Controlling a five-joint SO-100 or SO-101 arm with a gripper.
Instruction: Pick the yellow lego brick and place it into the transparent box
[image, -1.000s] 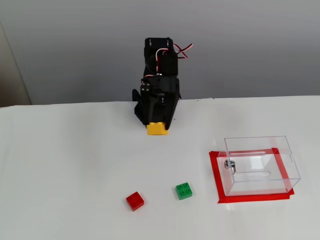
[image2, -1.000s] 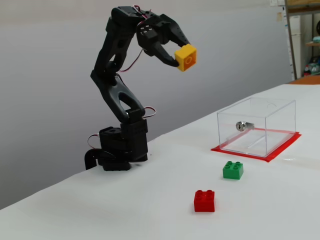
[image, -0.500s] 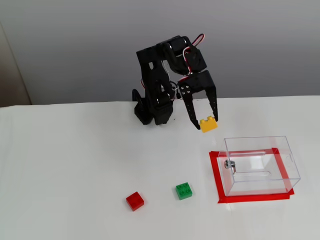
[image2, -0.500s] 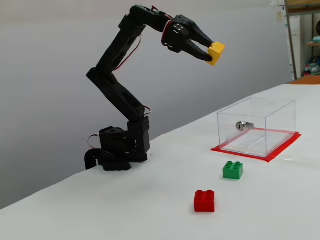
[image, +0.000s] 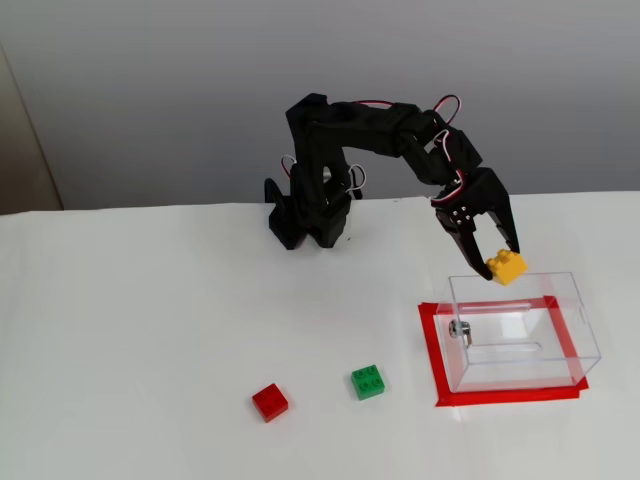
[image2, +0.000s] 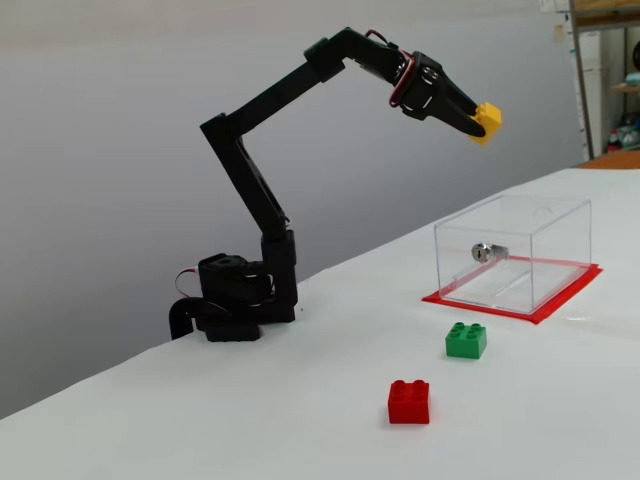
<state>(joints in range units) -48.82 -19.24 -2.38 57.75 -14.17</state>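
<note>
The yellow lego brick (image: 506, 267) (image2: 487, 118) hangs in the air, pinched at the tips of my gripper (image: 497, 262) (image2: 481, 117), which is shut on it. The black arm is stretched far out to the right in both fixed views. The transparent box (image: 520, 330) (image2: 515, 255) stands on a red taped rectangle with a small metal fitting on one wall. In a fixed view from above the brick is over the box's far rim; in a fixed view from the side it is high above the box's left part.
A red brick (image: 269, 402) (image2: 409, 401) and a green brick (image: 368, 382) (image2: 466, 340) lie on the white table in front of the box. The arm's base (image: 305, 215) (image2: 235, 300) sits at the table's back edge by a grey wall.
The arm has unfolded and swung right with the yellow brick held, from near its base to above the box's far side.
</note>
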